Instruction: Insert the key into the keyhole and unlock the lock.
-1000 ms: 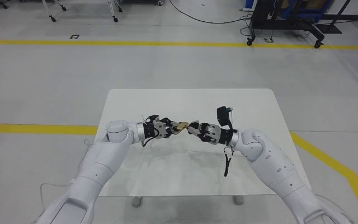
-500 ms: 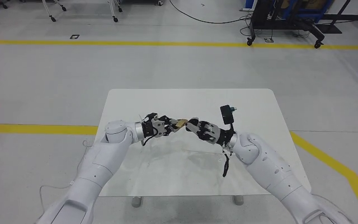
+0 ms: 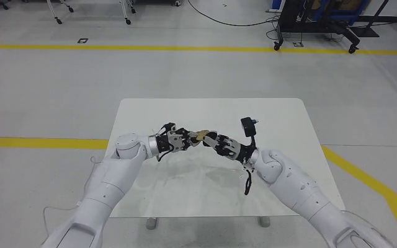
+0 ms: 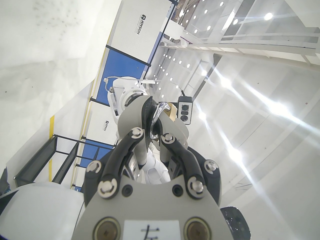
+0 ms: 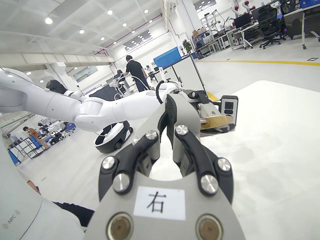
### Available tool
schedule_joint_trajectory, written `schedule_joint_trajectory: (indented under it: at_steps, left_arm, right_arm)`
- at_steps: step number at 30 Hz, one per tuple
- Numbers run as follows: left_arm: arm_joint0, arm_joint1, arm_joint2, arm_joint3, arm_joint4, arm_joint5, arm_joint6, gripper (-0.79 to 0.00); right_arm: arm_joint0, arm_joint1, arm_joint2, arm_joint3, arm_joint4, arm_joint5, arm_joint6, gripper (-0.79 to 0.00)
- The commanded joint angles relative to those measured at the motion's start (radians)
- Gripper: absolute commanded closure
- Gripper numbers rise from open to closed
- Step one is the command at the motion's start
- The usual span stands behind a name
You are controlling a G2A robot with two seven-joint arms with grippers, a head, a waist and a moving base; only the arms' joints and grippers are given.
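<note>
Arms number two, and they meet tip to tip above the middle of one white table [image 3: 273, 118]. One brass lock [image 3: 201, 134] hangs in the air between them, clear of the tabletop. The left gripper [image 4: 156, 122] is clamped on it: its two fingers [image 4: 130, 118] pinch the single silver shackle [image 4: 158, 111], and the brass body sticks out past the fingertips toward the other arm. The right gripper [image 5: 170, 119] sits just beside the lock's free end, with both of its black-padded fingers pressed together. Whether a key lies between those pads cannot be told, and the keyhole is hidden as well. In the right wrist view the lock body lies on its side just beyond the right fingertips, with the left gripper behind it. In the top view the two grippers point at each other almost in one line, the lock bridging the gap. Two yellow lines [image 3: 186, 47] mark the floor, one beyond the table and one passing under it.
</note>
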Motion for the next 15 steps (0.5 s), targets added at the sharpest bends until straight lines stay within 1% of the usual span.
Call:
schedule_joint_trajectory:
  at_steps: [1, 4, 10, 13, 15]
  left_arm:
    - [0.002, 0.000, -0.004, -0.002, -0.004, -0.005, 0.007, 0.000]
    - [0.007, 0.000, -0.013, -0.004, -0.015, -0.013, 0.030, 0.000]
    - [0.018, -0.001, -0.032, -0.012, -0.045, -0.031, 0.085, 0.000]
    - [0.026, -0.001, -0.042, -0.023, -0.053, -0.052, 0.101, 0.000]
    - [0.032, -0.001, -0.047, -0.030, -0.051, -0.069, 0.118, 0.000]
  right_arm:
    - [0.003, 0.002, -0.004, -0.005, 0.006, 0.000, -0.010, 0.000]
    - [0.003, 0.011, 0.006, -0.040, -0.014, 0.000, -0.033, 0.000]
    - [-0.016, 0.047, 0.070, -0.157, -0.146, 0.000, -0.075, 0.000]
    - [-0.030, 0.071, 0.159, -0.191, -0.313, 0.007, -0.085, 0.000]
    - [-0.055, 0.082, 0.214, -0.239, -0.430, 0.052, -0.099, 0.000]
